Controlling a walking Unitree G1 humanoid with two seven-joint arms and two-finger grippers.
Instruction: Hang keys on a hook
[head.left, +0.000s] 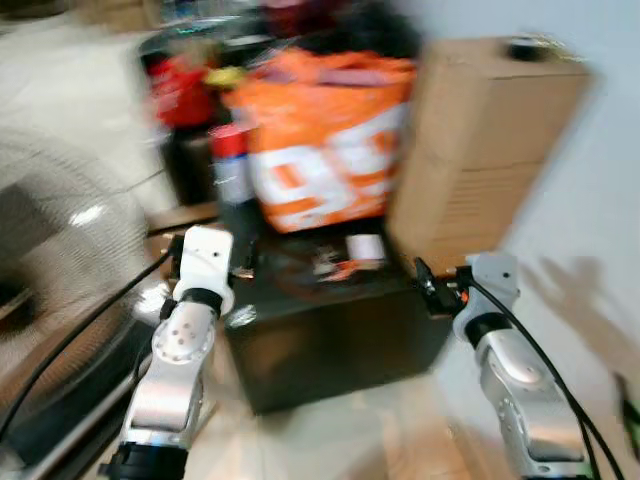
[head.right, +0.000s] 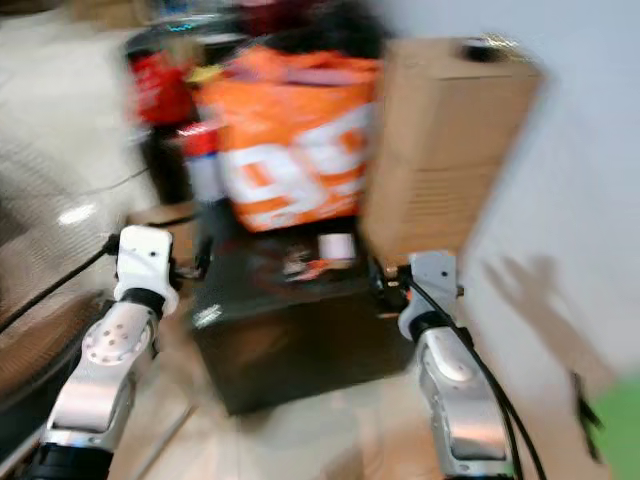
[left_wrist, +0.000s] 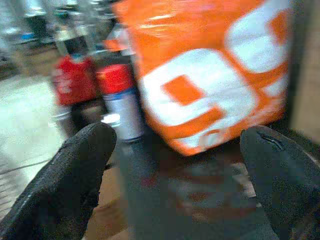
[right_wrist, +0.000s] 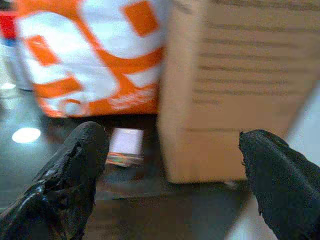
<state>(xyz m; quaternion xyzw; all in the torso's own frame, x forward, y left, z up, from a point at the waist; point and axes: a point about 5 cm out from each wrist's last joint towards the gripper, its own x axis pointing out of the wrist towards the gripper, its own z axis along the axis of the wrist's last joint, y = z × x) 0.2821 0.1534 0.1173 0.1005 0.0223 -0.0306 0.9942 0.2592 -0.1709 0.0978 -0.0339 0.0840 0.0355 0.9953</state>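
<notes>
Head views are blurred; both claws are raised over a low black bench (head.left: 330, 340), left claw (left_wrist: 175, 175) and right claw (right_wrist: 170, 175) each spread wide and holding nothing; ahead of both stands an orange and white bag (head.left: 325, 140); a cardboard box (right_wrist: 240, 90) rises before the right claw, against a pale wall (head.left: 600, 200); a small white-tagged item (right_wrist: 125, 145), perhaps the keys, lies on the bench just ahead of the right claw; a red-capped can (left_wrist: 120, 100) stands ahead of the left claw.

Everything's motion-blurred, but the surfaces still read okay. The orange bag (head.left: 325, 140) at 12 o'clock looks like glossy plastic sheet with white print, catching shine along the top. The cardboard box (head.left: 480, 150) at 1 o'clock is matt brown paperboard. The black table (head.left: 330, 335) has a smooth, slightly reflective top. The spray can (left_wrist: 120, 102) has a shiny red plastic cap. The fingers (left_wrist: 65, 185) look rough, matt black rubber, and the arms (head.left: 175, 370) are brushed silver metal.
</notes>
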